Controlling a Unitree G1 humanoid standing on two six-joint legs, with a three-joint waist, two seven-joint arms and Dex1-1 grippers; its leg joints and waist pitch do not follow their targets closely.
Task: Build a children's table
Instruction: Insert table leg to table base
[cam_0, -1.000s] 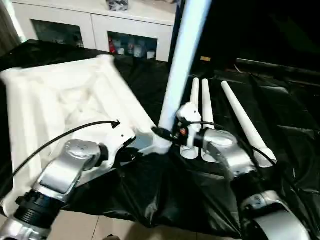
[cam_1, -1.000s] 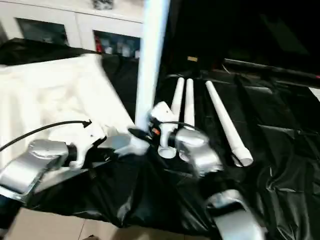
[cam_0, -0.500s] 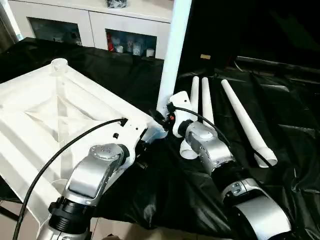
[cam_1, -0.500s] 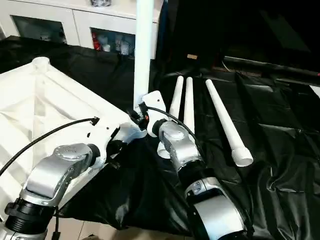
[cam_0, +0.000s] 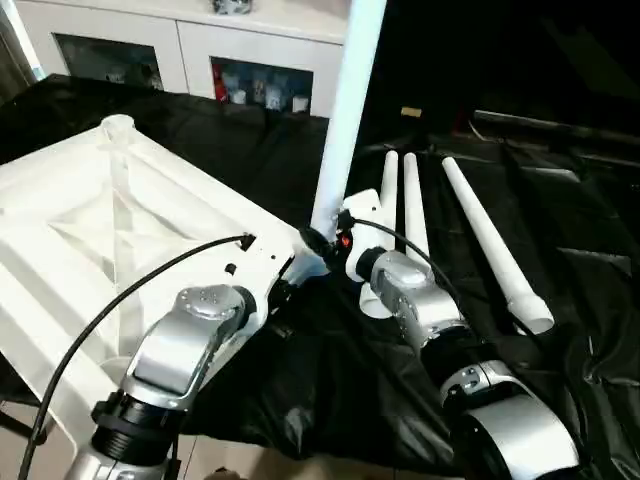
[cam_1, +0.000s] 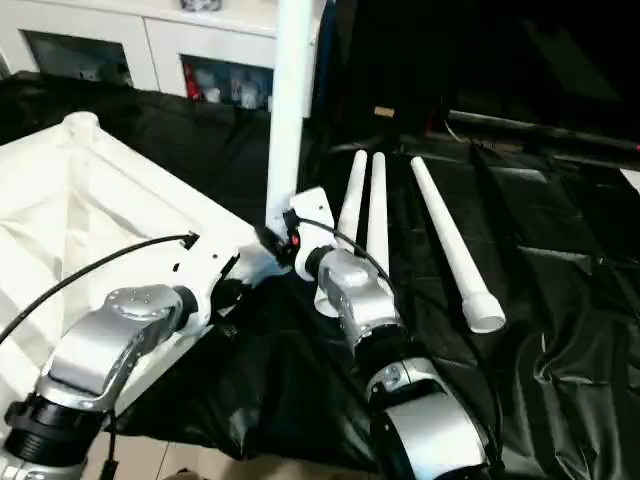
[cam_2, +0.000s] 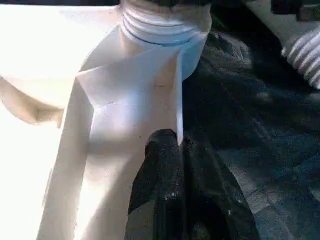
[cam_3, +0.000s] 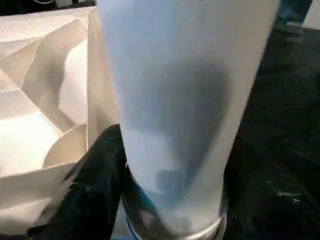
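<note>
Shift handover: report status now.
Right gripper shut on upright white tapered tube leg at corner socket. Left gripper shut on white ribbed plastic tabletop. Three spare legs lying alongside, no obstruction.

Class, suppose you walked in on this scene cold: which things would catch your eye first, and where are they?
A tall white leg stands upright at the near corner of the upturned white table top, the right end effector closed around its base. Three more legs lie side by side on black sheeting to the right.

Materials and finish
White plastic tabletop, smooth legs; glossy, creased black sheet; brushed silver metal forearms.
</note>
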